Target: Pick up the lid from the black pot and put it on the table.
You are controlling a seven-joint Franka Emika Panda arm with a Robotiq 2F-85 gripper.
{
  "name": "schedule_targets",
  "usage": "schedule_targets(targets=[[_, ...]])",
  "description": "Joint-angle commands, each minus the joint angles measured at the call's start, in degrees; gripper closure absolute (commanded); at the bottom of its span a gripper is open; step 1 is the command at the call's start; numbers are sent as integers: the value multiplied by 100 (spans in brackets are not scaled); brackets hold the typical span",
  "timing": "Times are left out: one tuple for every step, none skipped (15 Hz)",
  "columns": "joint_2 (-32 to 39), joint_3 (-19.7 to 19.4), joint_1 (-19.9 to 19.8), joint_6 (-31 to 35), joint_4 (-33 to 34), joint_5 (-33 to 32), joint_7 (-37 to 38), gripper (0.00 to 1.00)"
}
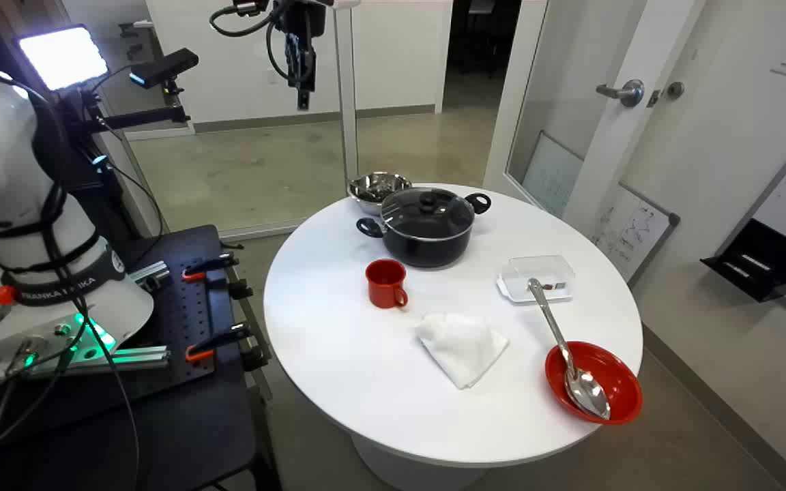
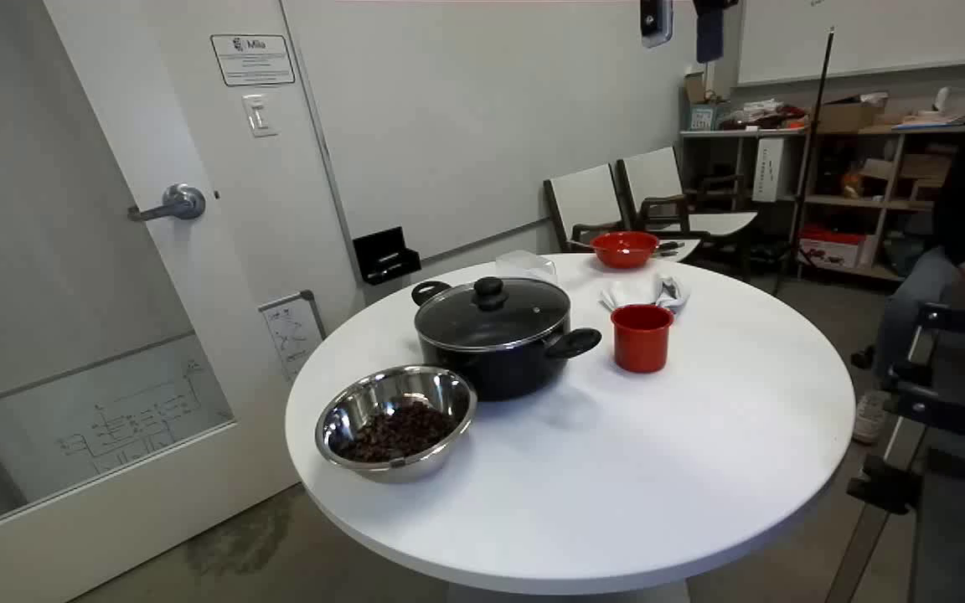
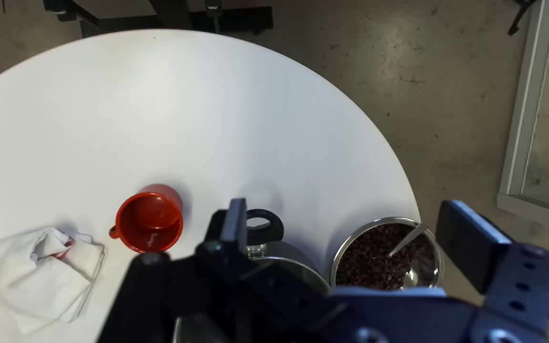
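White desk [image 1: 345,341]: glass lid [image 1: 427,217] seated on black pot [image 1: 427,252]; claw [image 3: 346,227] held higher, spread, unladen. Lid could be dropped if knob [image 2: 489,293] is pinched off-centre; metal bowl [image 2: 403,471] beside pot, struck by low travel.

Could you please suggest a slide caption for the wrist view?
Black pot partly hidden behind open fingers, with a red mug standing nearby.

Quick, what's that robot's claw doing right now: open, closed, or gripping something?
The dark two-fingered gripper: open, holding nothing; the round clear glass lid sits on the wide black metal-look pot.
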Motion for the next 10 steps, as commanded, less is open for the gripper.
schedule_targets(targets=[[0, 29, -34, -12, 8, 8, -8, 0], [140, 44, -88, 172, 84, 2, 203, 0], [231, 99, -134, 285, 131, -125, 406, 0], [401, 194, -177, 493, 239, -300, 713, 0], [570, 253, -173, 578, 365, -413, 856, 0], [835, 413, -197, 738, 575, -767, 1235, 0], [1039, 498, -181, 804, 757, -1019, 1436, 0], [1330, 583, -130, 756, 1031, -1255, 1612, 0], [1638, 686, -111, 676, 1331, -1605, 1977, 0], [1951, 776, -72, 654, 1647, -2042, 2343, 0]])
